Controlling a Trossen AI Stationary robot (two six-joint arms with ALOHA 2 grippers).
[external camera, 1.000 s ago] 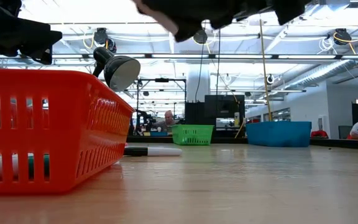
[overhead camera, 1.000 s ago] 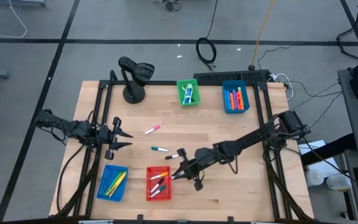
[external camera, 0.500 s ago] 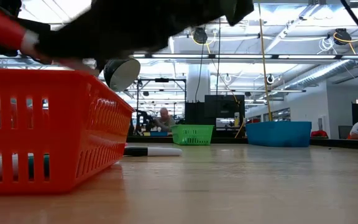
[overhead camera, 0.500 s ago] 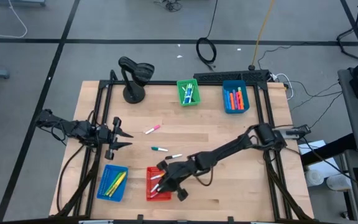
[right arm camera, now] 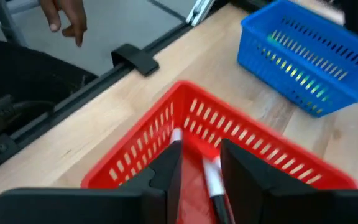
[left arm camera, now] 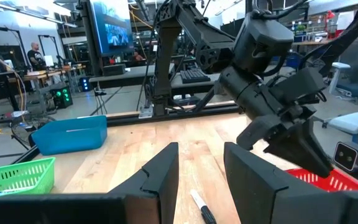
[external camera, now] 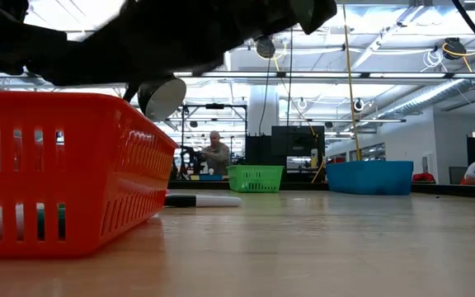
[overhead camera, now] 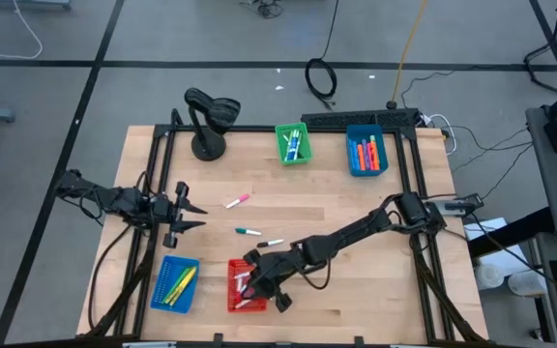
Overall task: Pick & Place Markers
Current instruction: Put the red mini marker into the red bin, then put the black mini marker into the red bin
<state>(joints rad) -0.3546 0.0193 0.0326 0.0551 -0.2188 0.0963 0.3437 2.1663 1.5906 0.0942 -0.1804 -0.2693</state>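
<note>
My right gripper [right arm camera: 201, 171] hangs over the red basket [overhead camera: 247, 287], fingers pointing down into it and a little apart. A white marker [right arm camera: 213, 177] shows in the gap, down in the basket, and I cannot tell whether a finger touches it. More markers lie in that basket. On the table lie a pink marker [overhead camera: 238, 200], a green-capped one [overhead camera: 249, 231] and a white one [overhead camera: 271, 243]. My left gripper [overhead camera: 190, 215] waits open at the table's left side.
A blue basket [overhead camera: 176, 282] with yellow and green markers sits left of the red one. A green basket [overhead camera: 293, 143] and a blue basket [overhead camera: 366, 152] with orange markers stand at the far edge, next to a desk lamp [overhead camera: 206, 116]. A person's hand [right arm camera: 64, 18] shows beyond the table.
My right gripper moved toward the table's left and near edge, from beside the red basket to above it, then stayed. Half a second ago the low view showed a red marker sticking out of it above the basket; that marker no longer shows there.
</note>
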